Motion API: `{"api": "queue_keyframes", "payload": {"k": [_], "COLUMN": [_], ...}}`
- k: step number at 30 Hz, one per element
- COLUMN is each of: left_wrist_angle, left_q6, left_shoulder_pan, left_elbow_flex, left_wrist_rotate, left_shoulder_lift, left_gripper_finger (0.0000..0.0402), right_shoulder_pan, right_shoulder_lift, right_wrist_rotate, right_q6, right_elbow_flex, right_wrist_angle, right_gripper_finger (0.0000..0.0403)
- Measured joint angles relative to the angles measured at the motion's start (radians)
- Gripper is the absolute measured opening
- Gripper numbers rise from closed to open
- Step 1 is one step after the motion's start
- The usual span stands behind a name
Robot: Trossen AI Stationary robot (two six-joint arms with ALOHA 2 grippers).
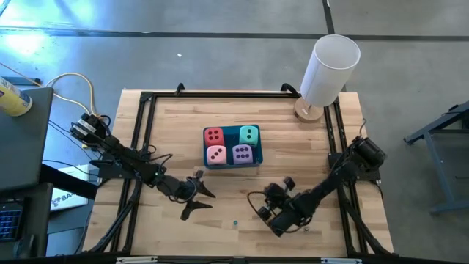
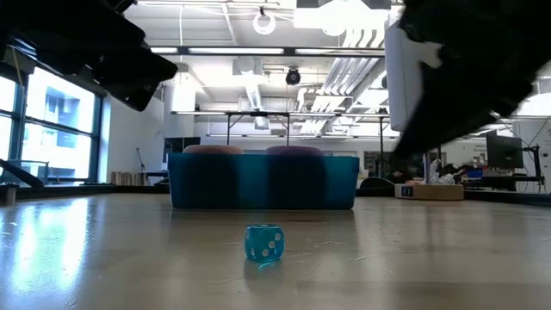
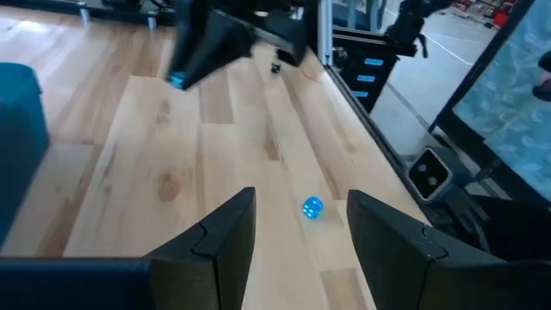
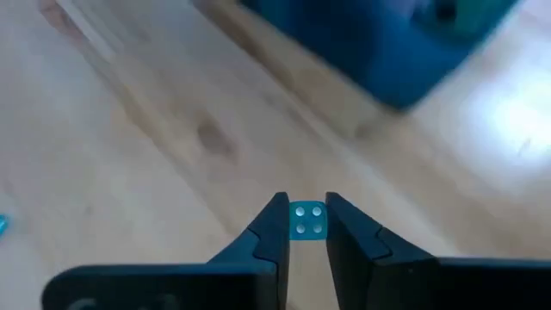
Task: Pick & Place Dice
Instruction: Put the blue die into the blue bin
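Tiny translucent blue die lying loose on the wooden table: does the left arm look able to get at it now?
Probably yes. The left end effector is open and faces the tiny translucent blue die across bare wooden table. The right end effector, shut on a second blue die, sits aside.

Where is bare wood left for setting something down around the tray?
Bare: between blue tray and left rail; between tray and right rail. Crowded: before the tray, left hand, right hand, loose tiny die.
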Motion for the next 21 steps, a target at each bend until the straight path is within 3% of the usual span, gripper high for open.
{"api": "queue_keyframes", "payload": {"k": [10, 14, 21], "left_wrist_angle": [-0.014, -0.031, -0.052], "left_q6": [0.0, 0.0, 0.0], "left_shoulder_pan": [-0.046, -0.05, -0.052], "left_elbow_flex": [0.0, 0.0, 0.0], "left_wrist_rotate": [0.0, 0.0, 0.0], "left_shoulder_lift": [0.0, 0.0, 0.0], "left_gripper_finger": [0.0179, 0.0179, 0.0179], "right_shoulder_pan": [-0.168, -0.25, -0.376], "right_shoulder_lift": [0.0, 0.0, 0.0], "right_wrist_rotate": [0.081, 0.095, 0.028], "right_q6": [-0.391, -0.409, -0.327], "right_elbow_flex": [0.138, 0.156, 0.156], "right_wrist_angle": [0.004, 0.006, -0.037], "right_gripper_finger": [0.0041, 0.0049, 0.0045]}}
